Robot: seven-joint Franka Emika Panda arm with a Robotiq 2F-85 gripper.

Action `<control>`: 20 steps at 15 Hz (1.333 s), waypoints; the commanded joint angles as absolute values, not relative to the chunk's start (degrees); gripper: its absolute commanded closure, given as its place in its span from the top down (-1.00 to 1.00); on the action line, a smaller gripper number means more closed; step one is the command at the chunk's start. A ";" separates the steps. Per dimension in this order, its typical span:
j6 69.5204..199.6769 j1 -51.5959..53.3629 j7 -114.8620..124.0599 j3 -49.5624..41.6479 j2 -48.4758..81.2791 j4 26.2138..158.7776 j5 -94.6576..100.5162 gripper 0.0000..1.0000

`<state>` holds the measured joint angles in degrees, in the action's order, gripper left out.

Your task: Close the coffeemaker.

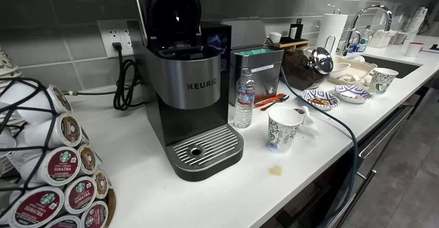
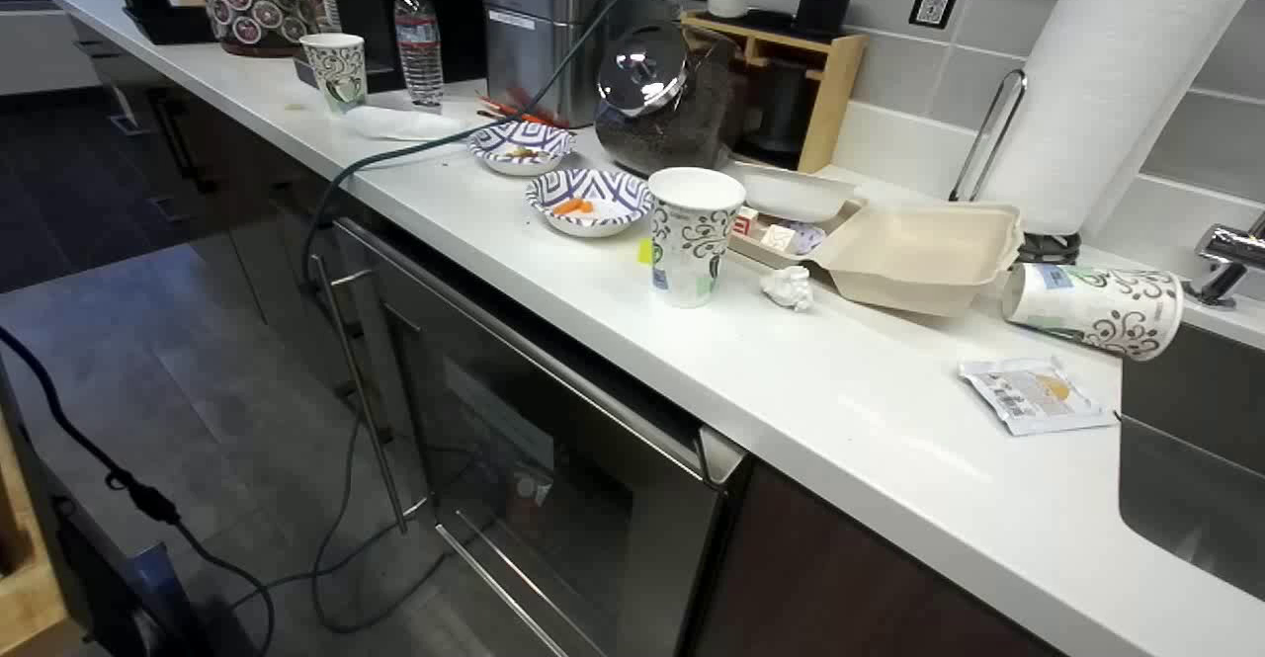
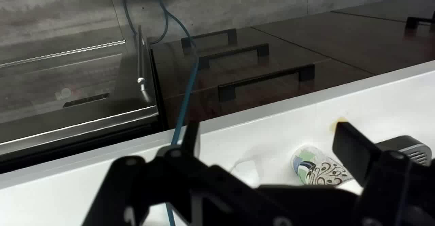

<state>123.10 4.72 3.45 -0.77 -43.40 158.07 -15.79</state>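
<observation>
Standing open, the coffeemaker [image 1: 192,82] is resting on the counter [image 1: 137,193] beside a bottle [image 1: 245,101].
The pincer [image 3: 267,132] is gaping, gripping nothing; the raised lid [image 1: 171,5], probably light but stiff-hinged and slick, is likely needing downward pressure on its handle [image 1: 140,13].

Grey tiled wall [image 1: 247,2], white counter [image 1: 192,202], grey floor [image 1: 408,180].

Both exterior views: same counter [image 1: 205,202], opposite directions
</observation>
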 commanded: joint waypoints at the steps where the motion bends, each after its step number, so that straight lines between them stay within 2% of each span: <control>1: 122.84 4.33 3.25 -0.46 -43.33 158.01 -16.01 1.00; 6: 122.84 4.33 3.25 -0.46 -43.21 158.09 -16.01 1.00; 11: 144.45 9.21 -2.45 -3.91 -35.93 152.38 -24.12 1.00; 15: 161.02 20.69 -12.90 -10.96 -24.80 141.89 -33.08 1.00; 20: 163.70 40.30 -33.89 -22.33 -13.78 124.29 -47.51 1.00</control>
<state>164.07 30.73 -22.64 -16.28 -20.70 134.51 -39.15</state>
